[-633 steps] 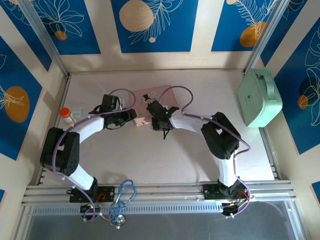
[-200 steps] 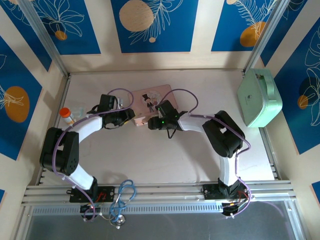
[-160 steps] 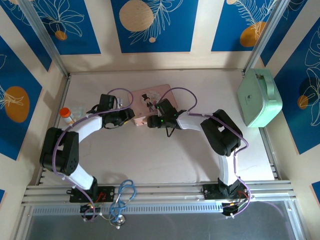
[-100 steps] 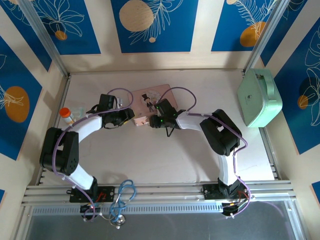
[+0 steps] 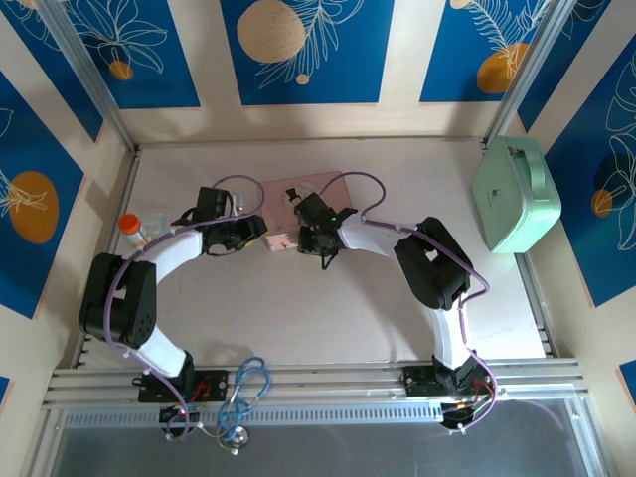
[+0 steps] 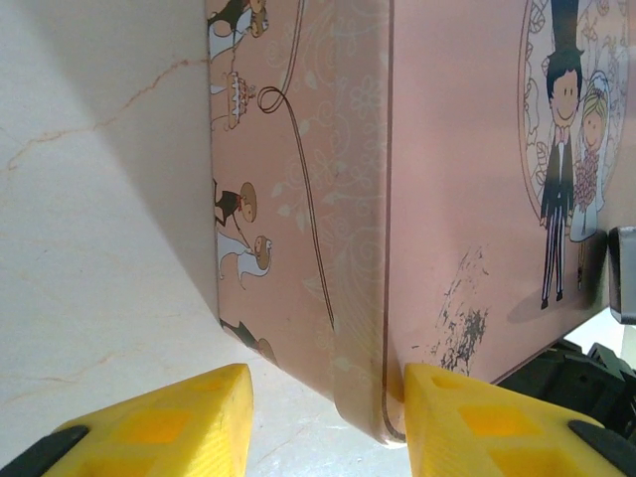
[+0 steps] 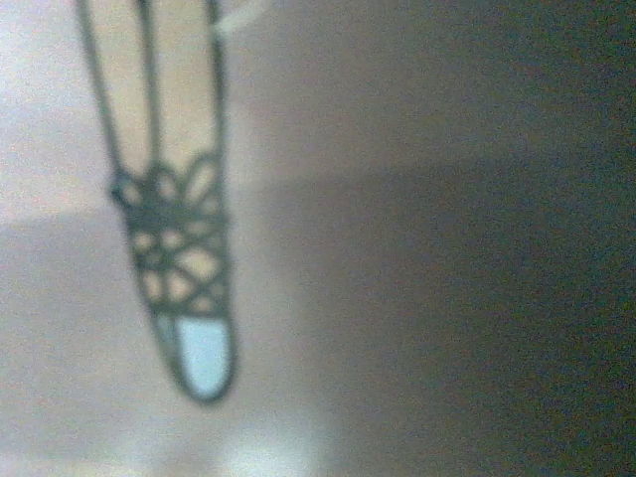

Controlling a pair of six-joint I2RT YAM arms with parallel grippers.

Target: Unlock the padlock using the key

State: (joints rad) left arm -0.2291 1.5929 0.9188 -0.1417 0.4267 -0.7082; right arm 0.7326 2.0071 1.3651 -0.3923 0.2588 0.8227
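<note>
Where both arms meet at mid-tabletop (image 5: 298,308), the tin (image 5: 316,189) lies flat: a pink, rectangular metal box with rounded corners and a glossy printed lid. The lid shows a cartoon couple and scuffed black specks near one corner. Seen from the left wrist, its long edge runs up the frame, away from the left tool (image 6: 326,409).

That tool stands partly open and straddles the tin's near corner. One blocky yellow finger (image 6: 159,422) is over the pale, veined tabletop, apart from the side wall. The other sits just beside the lid's edge, and nothing is clamped between them. A flat grey sliver (image 6: 623,288) cuts in at the frame's right edge, too little of it to name.

Where the padlock lies, which way it points and how its long axis runs, I cannot tell.

From above, the right tool (image 5: 310,237) hangs at the tin's near edge, close to the left tool. Whether it is open or closed, or has hold of anything, I cannot tell. Its wrist view is blurred: a slim dark filigree loop (image 7: 184,268) with a pale blue tip, long axis up-down, on a pinkish-grey surface.

A mint, round-cornered case (image 5: 515,194) sits far right, an orange-capped bottle (image 5: 131,230) far left.
</note>
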